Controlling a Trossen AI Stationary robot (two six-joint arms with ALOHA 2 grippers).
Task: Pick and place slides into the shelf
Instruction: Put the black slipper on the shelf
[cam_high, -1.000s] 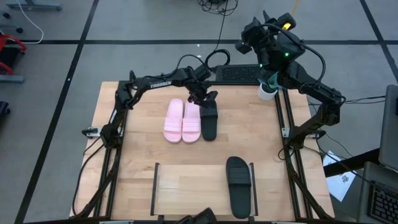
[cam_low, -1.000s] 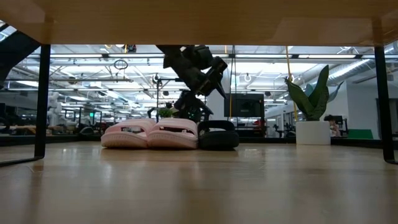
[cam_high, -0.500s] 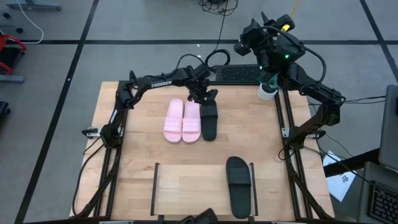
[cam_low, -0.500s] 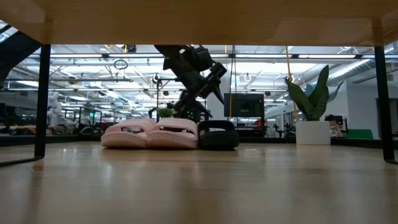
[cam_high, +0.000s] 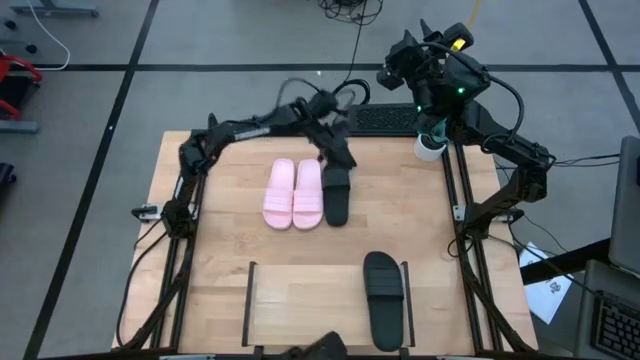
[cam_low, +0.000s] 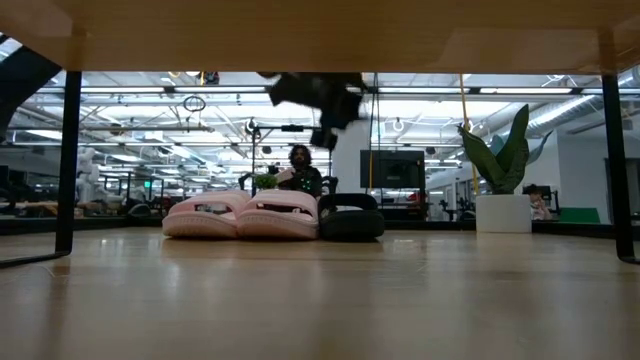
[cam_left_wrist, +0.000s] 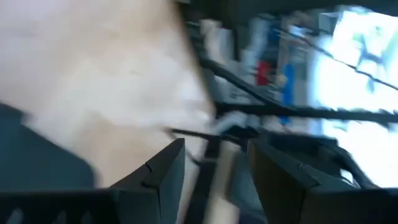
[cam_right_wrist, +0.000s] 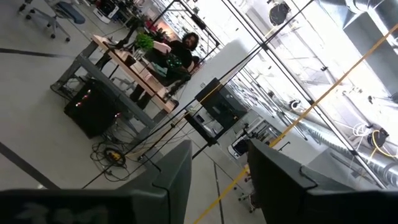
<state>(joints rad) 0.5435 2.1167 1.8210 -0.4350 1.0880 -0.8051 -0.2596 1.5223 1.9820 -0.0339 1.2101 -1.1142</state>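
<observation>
Left tool (cam_high: 333, 152) is hovering at upper centre of the high view, right over the top end of the black slide (cam_high: 336, 190). It is not touching the slide; the arm is blurred there. From its wrist view the fingers (cam_left_wrist: 165, 171) are standing apart with bench wood in the gap and nothing pinched.

Pink pair (cam_high: 294, 193) is lying just left of that black slide, all three side by side, edges touching, long axes running top to bottom of the frame. In the low view they are sitting as one row (cam_low: 272, 214) at mid-frame, with the tool (cam_low: 322, 100) hanging above them, clear of the straps.

Shelf (cam_high: 300, 305) is lying at lower centre, below the row. The second black slide (cam_high: 385, 298) is resting on its right end, long axis also top to bottom.

Judgement: the slide lies directly below the left tool, lengthwise in line with the reach toward the shelf; the left arm is far nearer.

Right tool (cam_right_wrist: 217, 165) is parked at upper right, off the bench, fingers spread, holding nothing.
</observation>
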